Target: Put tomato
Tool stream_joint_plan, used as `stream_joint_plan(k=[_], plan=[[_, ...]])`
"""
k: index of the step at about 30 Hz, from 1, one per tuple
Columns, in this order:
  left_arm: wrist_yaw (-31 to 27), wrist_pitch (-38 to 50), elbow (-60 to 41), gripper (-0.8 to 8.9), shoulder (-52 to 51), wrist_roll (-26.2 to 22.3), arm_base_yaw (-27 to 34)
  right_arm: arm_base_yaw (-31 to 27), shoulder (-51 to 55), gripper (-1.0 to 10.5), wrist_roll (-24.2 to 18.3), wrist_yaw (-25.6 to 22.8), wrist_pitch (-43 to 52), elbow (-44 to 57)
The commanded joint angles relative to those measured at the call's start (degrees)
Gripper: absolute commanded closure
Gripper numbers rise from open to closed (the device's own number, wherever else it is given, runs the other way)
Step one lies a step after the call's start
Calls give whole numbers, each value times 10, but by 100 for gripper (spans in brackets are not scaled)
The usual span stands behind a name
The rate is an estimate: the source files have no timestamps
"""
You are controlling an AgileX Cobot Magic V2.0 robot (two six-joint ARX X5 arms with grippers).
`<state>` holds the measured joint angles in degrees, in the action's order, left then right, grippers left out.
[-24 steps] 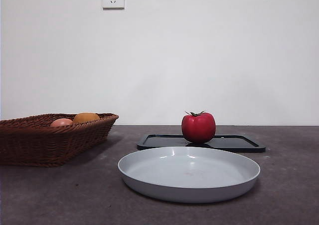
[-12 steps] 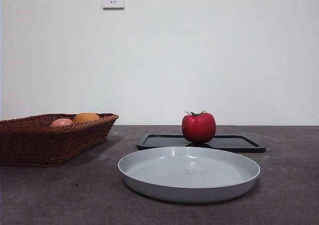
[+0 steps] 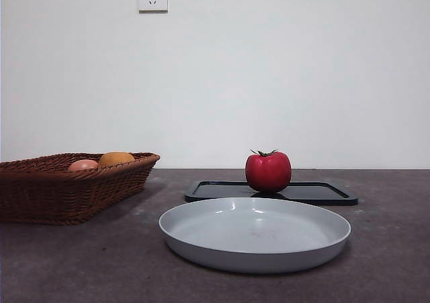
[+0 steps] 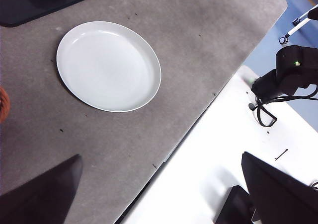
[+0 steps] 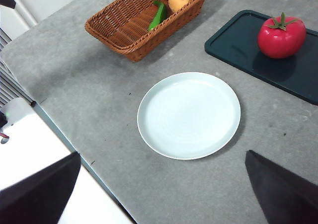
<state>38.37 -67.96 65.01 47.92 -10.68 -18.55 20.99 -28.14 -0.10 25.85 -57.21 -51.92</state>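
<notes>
I log the tomato (image 3: 268, 172) upright on the dark tray (image 3: 322, 193) behind the empty grey plate (image 3: 201, 242), already put there, so the placement is done; both grippers, left (image 4: 159, 194) and right (image 5: 161, 194), hang high with jaws spread and empty, and the dark arm tip seen a second ago at the front view's top corner is gone.

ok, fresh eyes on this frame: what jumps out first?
The glossy red tomato standing upright on the dark tray at the back. In front of it lies an empty pale plate; off to the side, a wicker basket holds an orange fruit and a pinkish one. Both grippers hang high, open.
</notes>
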Motion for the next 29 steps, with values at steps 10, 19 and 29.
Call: stream_joint_plan(k=[10, 19, 29], plan=[[5, 3, 7, 666, 3, -4, -2, 4, -2, 817, 3, 3, -1, -3], [5, 2, 7, 801, 3, -4, -2, 4, -2, 941, 1, 2, 2, -3], [5, 2, 7, 801, 3, -4, -2, 3, -2, 941, 1, 1, 15, -3]])
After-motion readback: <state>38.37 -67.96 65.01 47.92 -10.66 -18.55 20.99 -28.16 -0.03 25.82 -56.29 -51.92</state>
